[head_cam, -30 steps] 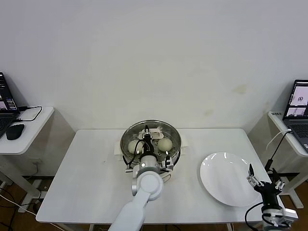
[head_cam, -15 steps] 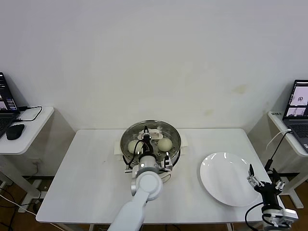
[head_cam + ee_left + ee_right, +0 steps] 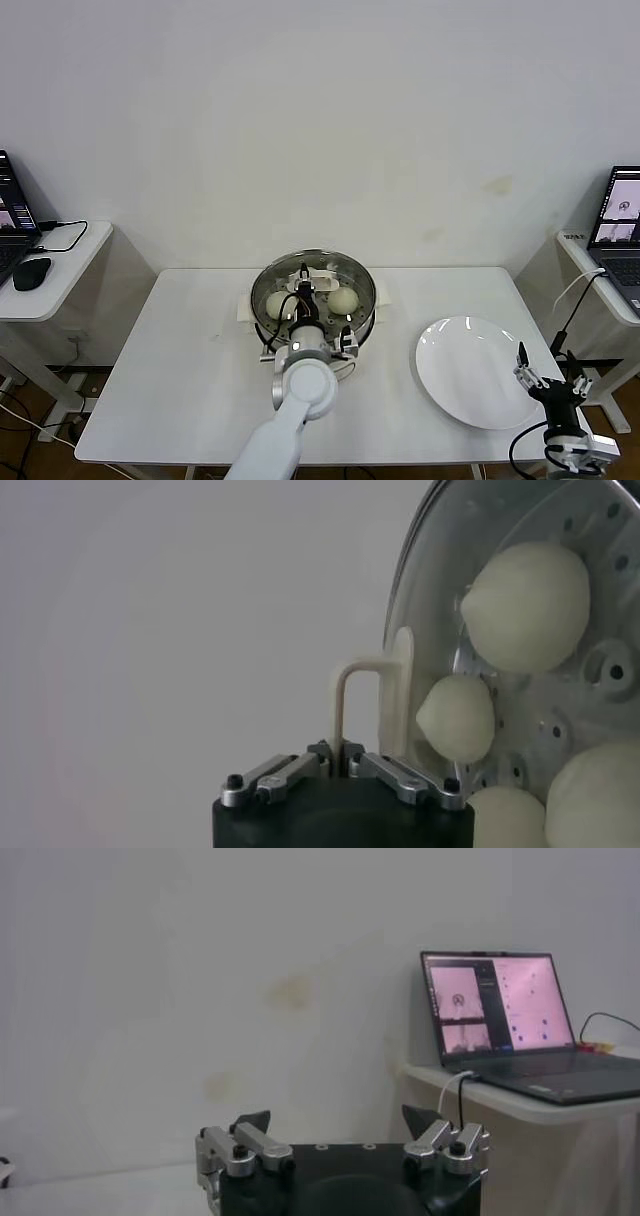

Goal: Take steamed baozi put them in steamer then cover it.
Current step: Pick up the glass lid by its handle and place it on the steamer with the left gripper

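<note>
Nothing shifted: left gripper (image 3: 342,770) clenched on lid handle (image 3: 362,705); right gripper (image 3: 340,1131) released; laptop (image 3: 510,1018) writing seems unreadable.

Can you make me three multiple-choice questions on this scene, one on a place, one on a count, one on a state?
1. Where is the glass lid?
A. on the plate
B. on the steamer
C. on the side desk

2. How many baozi show through the lid in the left wrist view?
A. one
B. two
C. four

3. How is the left gripper?
A. shut on the lid handle
B. open above the plate
C. out of view

Answers:
1. B: the lid sits over the steamer; the plate is bare.
2. C: four baozi lie on the perforated tray.
3. A: its fingers pinch the cream lid handle; the right gripper waits open beside the plate.
</note>
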Controlling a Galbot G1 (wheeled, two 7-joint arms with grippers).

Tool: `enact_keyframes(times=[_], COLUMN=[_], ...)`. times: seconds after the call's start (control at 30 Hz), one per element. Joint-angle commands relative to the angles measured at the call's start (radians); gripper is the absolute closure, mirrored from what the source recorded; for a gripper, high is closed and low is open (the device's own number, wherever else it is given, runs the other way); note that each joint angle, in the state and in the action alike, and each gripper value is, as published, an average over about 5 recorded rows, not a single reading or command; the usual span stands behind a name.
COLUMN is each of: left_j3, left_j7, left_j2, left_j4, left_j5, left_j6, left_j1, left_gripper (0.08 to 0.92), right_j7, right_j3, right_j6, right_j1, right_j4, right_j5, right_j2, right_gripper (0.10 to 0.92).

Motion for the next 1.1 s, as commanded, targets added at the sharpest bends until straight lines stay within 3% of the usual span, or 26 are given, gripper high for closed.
enact_keyframes(times=[0.03, 0.33, 0.43, 1.1], left_j3=[0.001, -0.005, -0.005, 0.029], left_j7=[-0.008, -0.005, -0.005, 0.081], left_j2=[0.0, 0.004, 0.007, 0.06], left_j4=[0.002, -0.015, -0.033, -0.286], left_j5=[-0.004, -0.031, -0.035, -0.062], left_j6=[0.0, -0.019, -0.02, -0.008], left_j1=[0.001, 0.004, 0.006, 0.116], left_gripper=[0.864, 0.861, 0.82, 0.235], right_j7=[0.0, -0.001, -0.001, -0.001], right_j3=[0.0, 0.001, 0.0, -0.005], right_j6=[0.001, 0.004, 0.004, 0.003], right_j1=[0.001, -0.001, -0.002, -0.005], right_j4=[0.0, -0.002, -0.002, -0.004], right_j5=[0.0, 0.0, 0.0, -0.007], right_j2=[0.001, 0.0, 0.001, 0.001], right_gripper=[0.203, 0.203, 0.203, 0.203])
